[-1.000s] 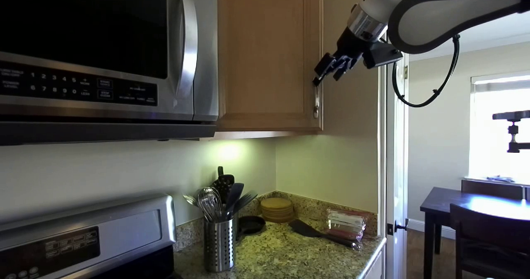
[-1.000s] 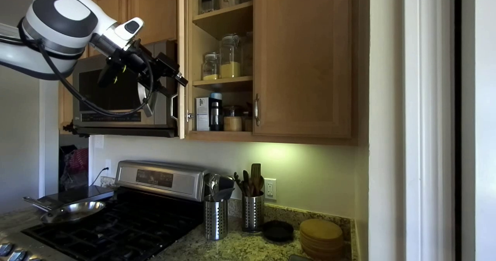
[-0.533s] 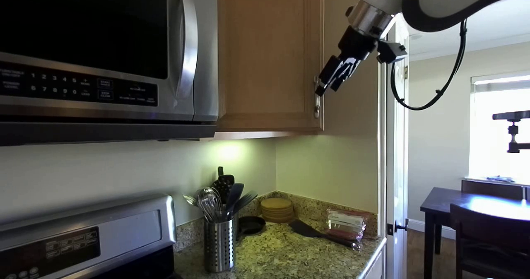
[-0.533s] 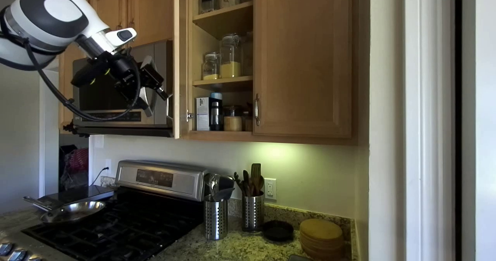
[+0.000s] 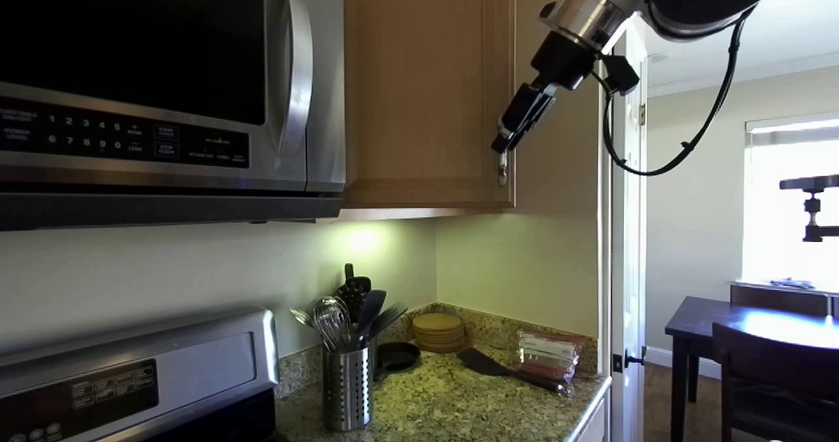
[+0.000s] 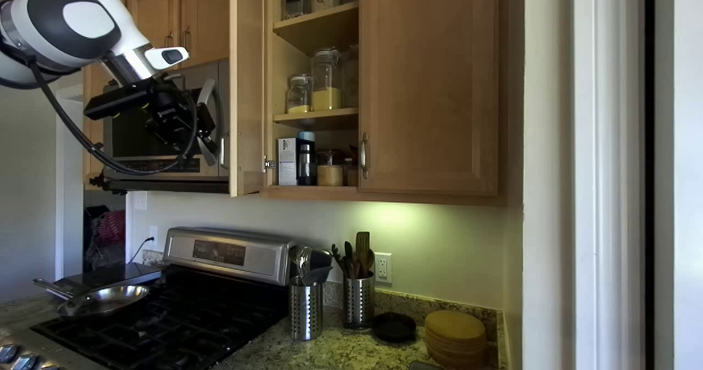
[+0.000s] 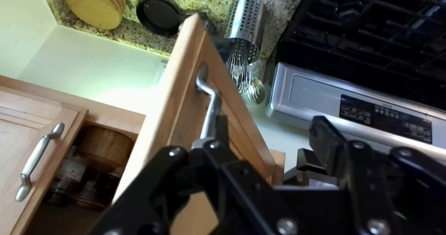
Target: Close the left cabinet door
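The hand (image 7: 269, 120) was closing but still open: in the wrist view its fingers (image 7: 325, 137) stood well apart, with nothing held between them. The finger nearer the frame's centre overlapped the bar handle (image 7: 210, 115); whether it was hooked behind the bar or only lay beside it could not be told. The left cabinet door (image 6: 247, 84) stood wide open, left of centre in an exterior view. Over the last second its free edge had shifted toward the left of that frame, exposing more of the inner face. The opening had therefore widened, contrary to the task; closing had not begun. Closure probably required freeing the finger from the handle, then a push on the outer face.

The microwave (image 5: 131, 55), upper left in an exterior view, stood on the door's outer side and likely limited working room there. Jars (image 6: 327, 82) and a carton (image 6: 286, 161) sat inside the cabinet (image 6: 316, 193) at upper centre and appeared clear of the swing. The right cabinet door (image 6: 431, 84) was closed. Below, two perforated metal utensil holders (image 6: 306, 312) stood on the surface (image 6: 343, 353), apparently out of the door's path.
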